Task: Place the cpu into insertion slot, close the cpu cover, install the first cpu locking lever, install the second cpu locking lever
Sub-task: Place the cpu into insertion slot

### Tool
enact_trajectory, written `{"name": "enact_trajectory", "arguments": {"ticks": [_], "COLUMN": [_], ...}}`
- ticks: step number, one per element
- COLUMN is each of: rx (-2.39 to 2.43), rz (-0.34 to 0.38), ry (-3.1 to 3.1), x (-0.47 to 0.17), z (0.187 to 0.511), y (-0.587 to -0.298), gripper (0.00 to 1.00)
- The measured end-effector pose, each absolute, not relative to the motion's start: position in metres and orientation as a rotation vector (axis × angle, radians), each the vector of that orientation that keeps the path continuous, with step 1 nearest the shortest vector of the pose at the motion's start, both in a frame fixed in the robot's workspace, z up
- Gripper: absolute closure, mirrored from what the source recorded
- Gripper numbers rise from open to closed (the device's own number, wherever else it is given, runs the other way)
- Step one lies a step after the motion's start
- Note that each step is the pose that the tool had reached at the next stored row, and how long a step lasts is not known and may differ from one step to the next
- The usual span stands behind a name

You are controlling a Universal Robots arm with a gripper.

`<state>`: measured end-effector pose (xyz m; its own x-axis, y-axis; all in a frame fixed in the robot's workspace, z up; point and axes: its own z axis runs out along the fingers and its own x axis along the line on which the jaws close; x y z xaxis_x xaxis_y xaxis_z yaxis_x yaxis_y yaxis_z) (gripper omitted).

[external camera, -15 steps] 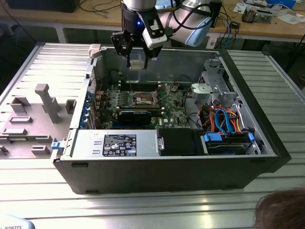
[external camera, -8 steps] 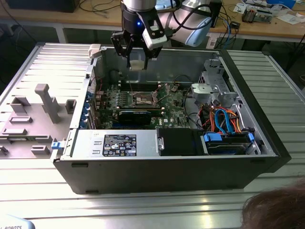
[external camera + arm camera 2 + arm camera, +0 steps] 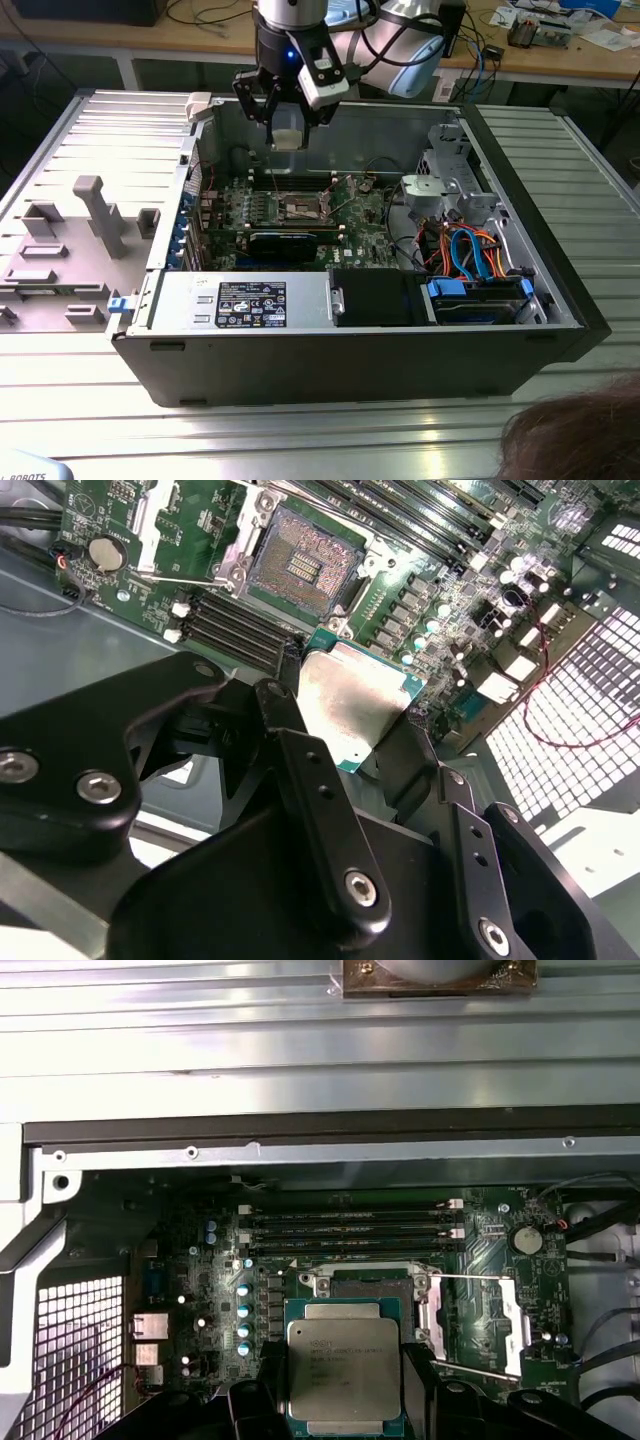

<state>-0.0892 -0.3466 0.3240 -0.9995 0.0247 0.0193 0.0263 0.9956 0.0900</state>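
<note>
The end effector (image 3: 287, 132) is clamping the cpu (image 3: 343, 1375) edgewise — holding it flat above the open insertion slot (image 3: 303, 560), seemingly for alignment.

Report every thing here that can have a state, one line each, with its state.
insertion slot, empty, contacts bare
cpu cover, open, swung aside of the slot
cpu, gripped, held clear of the slot, not seated
end effector, shut on the cpu
computer case, lying flat, side open
</note>
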Motion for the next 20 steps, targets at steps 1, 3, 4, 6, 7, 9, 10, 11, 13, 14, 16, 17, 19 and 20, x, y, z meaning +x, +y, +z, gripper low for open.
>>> {"name": "enact_trajectory", "arguments": {"ticks": [1,3,4,6,7,9,10,11,13,14,16,17,19,20], "rx": [-0.04,-0.04,-0.04,-0.04,-0.04,-0.04,-0.04,-0.04,-0.04,-0.04,-0.04,-0.04,-0.04,-0.04], "rz": [-0.141,-0.141,-0.141,-0.141,-0.141,-0.141,-0.141,-0.141,-0.141,-0.141,-0.141,-0.141,-0.141,-0.141], "ry": [-3.12,-3.12,-3.12,-3.12,-3.12,-3.12,-3.12,-3.12,-3.12,-3.12,-3.12,-3.12,-3.12,-3.12], "x": [-0.0892,-0.0893,-0.0893,-0.0893,-0.0894,-0.0894,-0.0894,-0.0894,-0.0894,-0.0894,-0.0894,-0.0894,-0.0894,-0.0894], "z": [0.3239,0.3234,0.3231,0.3228,0.3215,0.3203,0.3202,0.32,0.3195,0.3192,0.3189,0.3187,0.3182,0.318], "y": [-0.3466,-0.3466,-0.3466,-0.3466,-0.3466,-0.3466,-0.3466,-0.3466,-0.3466,-0.3466,-0.3466,-0.3466,-0.3466,-0.3466], "gripper": [0.46,0.46,0.46,0.46,0.46,0.46,0.46,0.46,0.46,0.46,0.46,0.46,0.46,0.46]}}
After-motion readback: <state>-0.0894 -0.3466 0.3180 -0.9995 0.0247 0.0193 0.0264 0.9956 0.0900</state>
